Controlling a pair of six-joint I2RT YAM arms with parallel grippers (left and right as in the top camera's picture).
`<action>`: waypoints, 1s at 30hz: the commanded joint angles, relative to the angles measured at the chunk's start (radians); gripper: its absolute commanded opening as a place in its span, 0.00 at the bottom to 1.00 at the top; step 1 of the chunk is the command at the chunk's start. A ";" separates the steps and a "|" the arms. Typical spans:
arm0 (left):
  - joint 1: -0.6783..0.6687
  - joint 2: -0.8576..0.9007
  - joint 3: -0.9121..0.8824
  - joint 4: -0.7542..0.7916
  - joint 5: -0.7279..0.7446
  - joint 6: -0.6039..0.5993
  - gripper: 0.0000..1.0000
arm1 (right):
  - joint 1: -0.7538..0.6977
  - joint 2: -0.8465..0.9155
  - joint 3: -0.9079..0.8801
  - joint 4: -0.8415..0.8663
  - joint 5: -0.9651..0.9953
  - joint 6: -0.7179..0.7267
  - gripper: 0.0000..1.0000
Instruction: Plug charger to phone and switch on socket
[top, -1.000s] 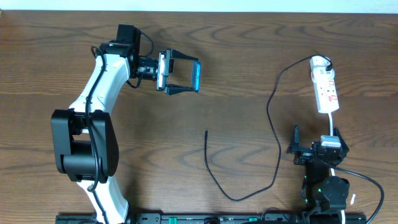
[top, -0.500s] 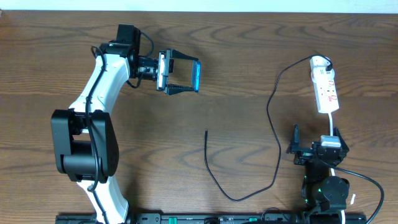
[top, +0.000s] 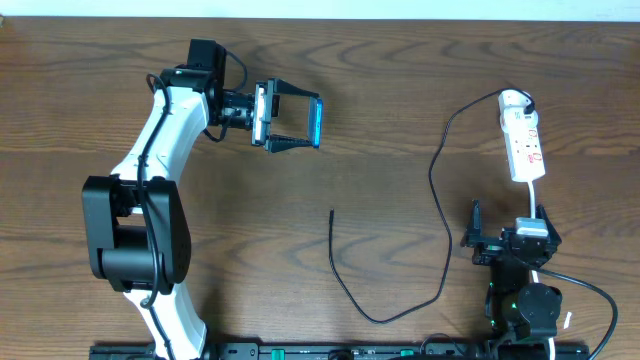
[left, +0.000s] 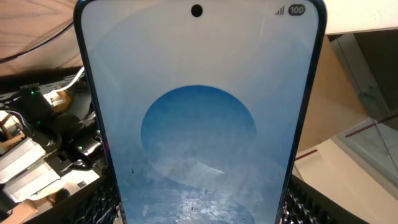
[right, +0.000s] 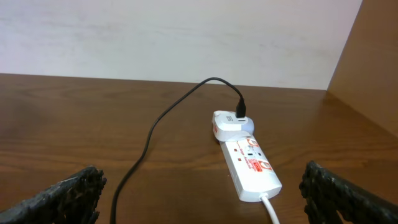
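Note:
My left gripper is shut on the phone and holds it on edge above the table at the upper left. In the left wrist view the phone's blue screen fills the frame between the fingers. The charger cable runs from the socket, a white power strip at the right, in a loop to its free plug tip at the table's middle. My right gripper is open and empty near the front edge, just short of the strip. The cable also shows in the right wrist view.
The strip's thick white cord runs down past the right arm's base. A white adapter sits plugged at the strip's far end. A pale wall lies behind the table.

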 joint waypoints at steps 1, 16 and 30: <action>0.003 -0.033 0.002 0.001 0.064 0.017 0.07 | 0.008 -0.006 -0.002 -0.003 0.011 0.012 0.99; 0.003 -0.033 0.002 0.001 0.063 0.034 0.07 | 0.008 -0.006 -0.002 -0.002 0.011 0.012 0.99; 0.003 -0.033 0.002 0.001 -0.113 0.117 0.07 | 0.008 -0.006 -0.002 -0.002 0.011 0.012 0.99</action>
